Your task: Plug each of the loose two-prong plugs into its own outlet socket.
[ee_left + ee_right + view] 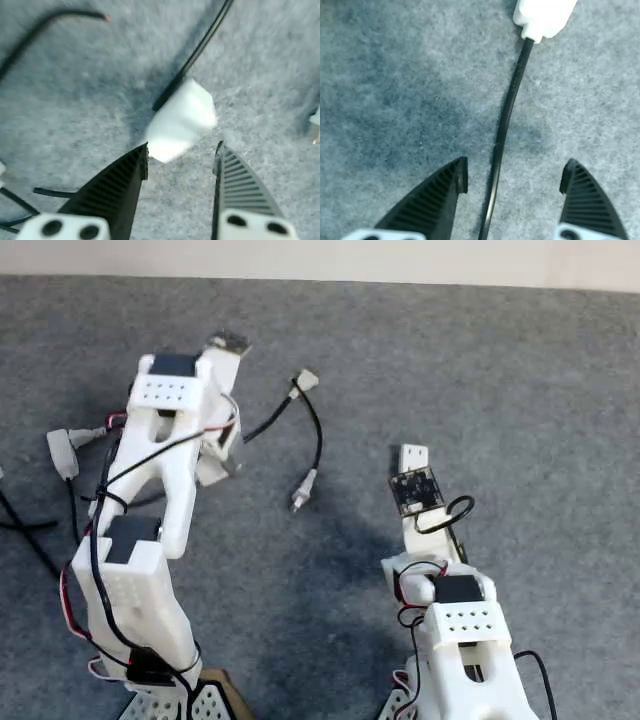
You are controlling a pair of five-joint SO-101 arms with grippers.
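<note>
Across the grey table (pixel 520 370) one plug looks plugged in already, so part of the work is done. Your left gripper (pixel 182 146), jaws apart, hangs over a white connector (pixel 182 120); your right gripper (pixel 516 161), jaws apart too, straddles the black cable (pixel 507 115) of an outlet socket (pixel 545 12)

Rough, matt grey carpet (pixel 520 390); smooth white plastic plug (pixel 182 120); slightly glossy black rubbery cable (pixel 504 120).

White arms (pixel 140 590), ribbed black claws (pixel 515 167), cables (pixel 93 550)
</note>
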